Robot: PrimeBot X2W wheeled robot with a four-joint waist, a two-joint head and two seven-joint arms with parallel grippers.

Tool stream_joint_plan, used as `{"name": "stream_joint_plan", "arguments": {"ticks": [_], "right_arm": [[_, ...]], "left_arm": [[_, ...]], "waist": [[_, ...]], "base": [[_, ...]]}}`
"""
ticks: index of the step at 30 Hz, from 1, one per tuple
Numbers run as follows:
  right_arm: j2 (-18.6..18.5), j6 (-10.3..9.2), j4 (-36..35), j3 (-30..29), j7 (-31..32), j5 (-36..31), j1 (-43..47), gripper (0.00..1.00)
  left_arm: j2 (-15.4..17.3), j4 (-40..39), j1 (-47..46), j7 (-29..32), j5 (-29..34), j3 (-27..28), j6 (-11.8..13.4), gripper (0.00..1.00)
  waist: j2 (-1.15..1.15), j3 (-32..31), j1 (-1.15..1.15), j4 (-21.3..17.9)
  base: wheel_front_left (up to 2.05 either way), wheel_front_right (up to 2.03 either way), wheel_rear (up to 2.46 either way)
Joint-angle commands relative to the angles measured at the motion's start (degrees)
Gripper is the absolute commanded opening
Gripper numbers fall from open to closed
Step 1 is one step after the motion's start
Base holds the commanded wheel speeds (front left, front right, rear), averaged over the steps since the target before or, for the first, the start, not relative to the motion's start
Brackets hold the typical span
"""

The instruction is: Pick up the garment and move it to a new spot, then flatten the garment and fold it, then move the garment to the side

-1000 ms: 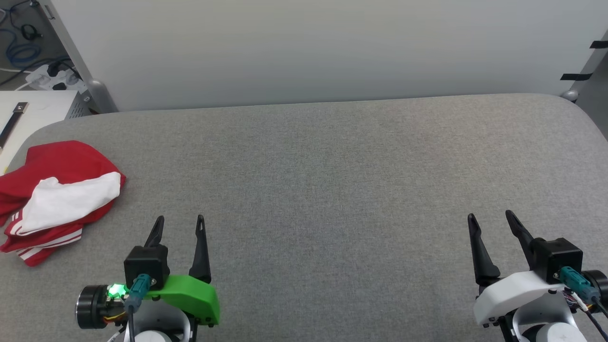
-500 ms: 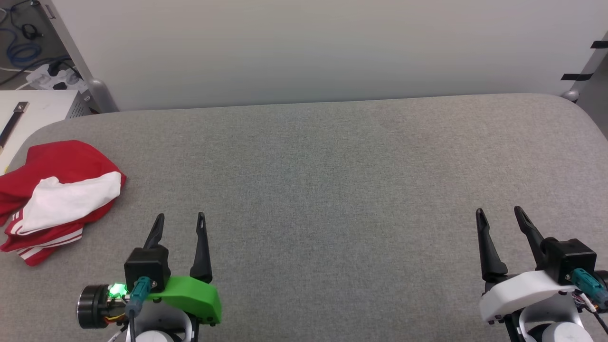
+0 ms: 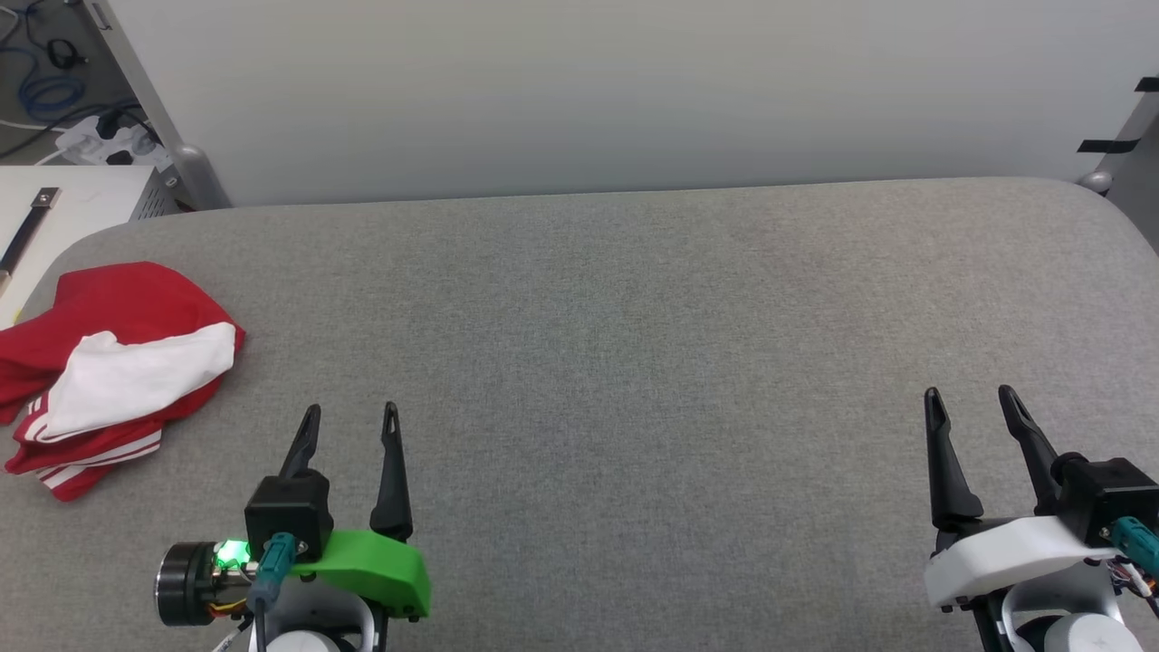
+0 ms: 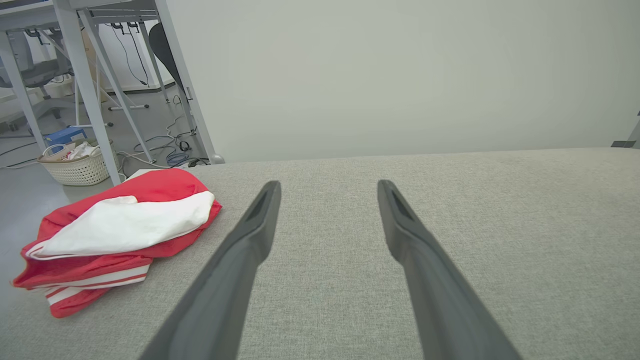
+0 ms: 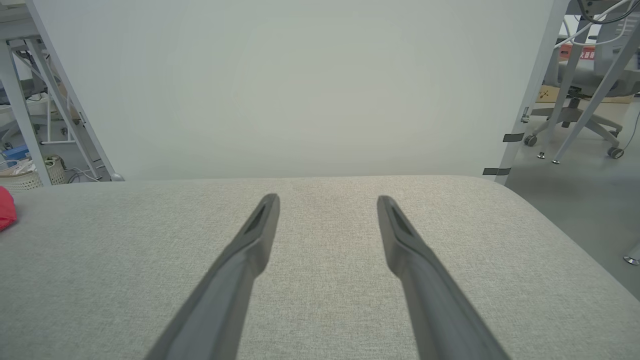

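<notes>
The garment (image 3: 109, 371) lies crumpled at the far left edge of the grey table (image 3: 634, 317): red cloth, a white sleeve on top, red-and-white striped trim at its near side. Its letters and number are hidden in the folds. In the left wrist view the garment (image 4: 120, 230) sits left of the fingers, and a red sliver of the garment (image 5: 6, 212) shows at the left edge of the right wrist view. My left gripper (image 3: 351, 415) is open over bare table, right of the garment and apart from it. At the near right, my right gripper (image 3: 971, 398) is open and holds nothing.
A pale wall panel (image 3: 589, 91) rises behind the table's far edge. A white side surface (image 3: 63, 204) with cables beyond it stands past the table's left corner. A woven basket (image 4: 75, 167) and metal legs stand on the floor to the left; office chairs (image 5: 585, 95) to the right.
The right gripper has drifted right and slightly up the head view. The whole picture has shifted a little, so the camera moved. The garment lies as before.
</notes>
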Motion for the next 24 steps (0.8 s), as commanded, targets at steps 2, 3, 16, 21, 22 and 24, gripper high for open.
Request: {"name": "stream_joint_plan", "arguments": {"ticks": [2, 3, 16, 21, 22, 24], "right_arm": [[0.06, -0.02, -0.49, -0.26, -0.87, 0.43, 0.24, 1.0], [0.06, -0.02, -0.54, -0.28, -0.99, 0.5, 0.24, 1.0], [0.07, -0.03, -1.23, 0.02, -2.53, 1.08, 0.47, 1.0], [0.08, -0.03, -1.5, 0.2, -3.1, 1.17, 0.67, 1.0], [0.08, -0.03, -1.54, 0.17, -3.23, 1.22, 0.71, 1.0], [0.08, -0.03, -1.63, 0.13, -3.46, 1.3, 0.8, 1.0]], "left_arm": [[-0.13, 0.13, -1.13, -0.64, -0.23, -0.17, 0.41, 1.0], [-0.13, 0.15, -1.16, -0.77, -0.24, -0.22, 0.44, 1.0], [-0.16, 0.27, -1.34, -2.32, -0.48, -0.65, 0.99, 1.0], [-0.17, 0.51, -1.29, -2.9, -0.62, -0.75, 1.21, 1.0], [-0.18, 0.56, -1.29, -3.04, -0.65, -0.79, 1.26, 1.0], [-0.18, 0.67, -1.27, -3.27, -0.74, -0.86, 1.35, 1.0]], "waist": [[0.0, 0.11, 0.0, 0.12], [0.0, 0.15, 0.0, 0.16], [0.0, 0.42, 0.0, 0.61], [0.0, 0.42, 0.0, 0.81], [0.0, 0.4, 0.0, 0.86], [0.0, 0.35, 0.0, 0.96]], "base": [[0.0, 0.0, 0.0], [0.0, 0.0, 0.0], [0.0, 0.0, 0.0], [0.0, 0.0, 0.0], [0.0, 0.0, 0.0], [0.0, 0.0, 0.0]]}}
